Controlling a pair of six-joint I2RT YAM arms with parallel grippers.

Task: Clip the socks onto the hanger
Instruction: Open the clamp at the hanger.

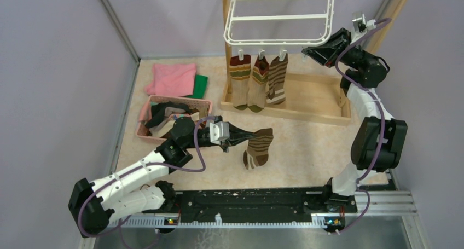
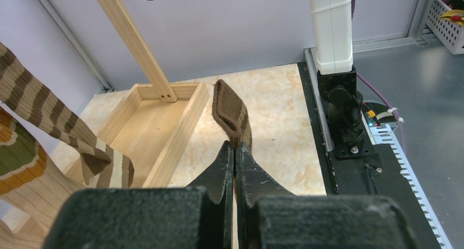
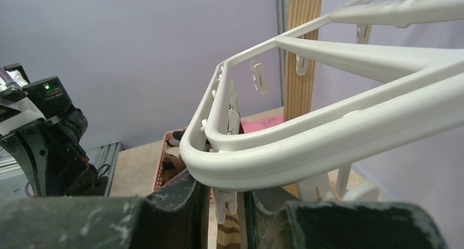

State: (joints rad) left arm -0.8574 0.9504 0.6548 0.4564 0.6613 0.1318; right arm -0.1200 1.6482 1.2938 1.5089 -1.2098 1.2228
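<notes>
Under hanger rim — clip half-hidden

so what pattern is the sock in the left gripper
The sock is dark brown with tan stripes, clearest in the top external view.

My table is pale marbled beige; at its far left lie 1 pink cloth and 1 green cloth tucked beside it; nearer sits 1 pink basket; far right stands 1 wooden tray base.
</notes>
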